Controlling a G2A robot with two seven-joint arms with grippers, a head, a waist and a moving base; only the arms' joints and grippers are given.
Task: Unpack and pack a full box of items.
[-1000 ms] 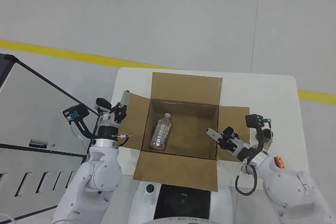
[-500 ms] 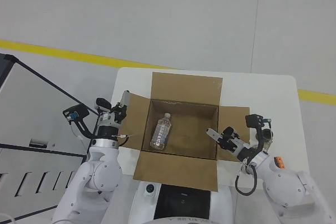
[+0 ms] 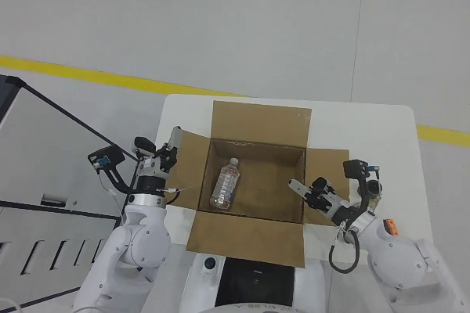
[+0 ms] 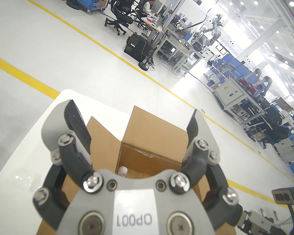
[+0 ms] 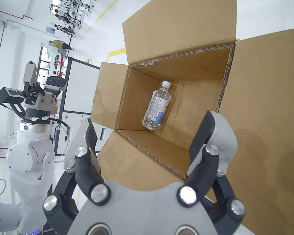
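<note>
An open cardboard box (image 3: 258,125) stands in the middle of the white table (image 3: 376,133), all its flaps folded outward. Inside, a clear plastic water bottle (image 3: 225,184) with a white cap lies on its side near the box's left wall. My left gripper (image 3: 170,147) is open and empty over the left flap, outside the box; in its wrist view (image 4: 132,128) the bottle cap (image 4: 122,170) peeks over the rim. My right gripper (image 3: 304,188) is open and empty at the box's right rim; its wrist view (image 5: 149,133) looks down on the bottle (image 5: 158,106) on the box floor (image 5: 201,74).
The four flaps (image 3: 329,184) spread over much of the table. Bare white table shows at the far right (image 3: 392,156) and the far left corner. A dark-edged grey unit (image 3: 16,117) stands off the table's left side.
</note>
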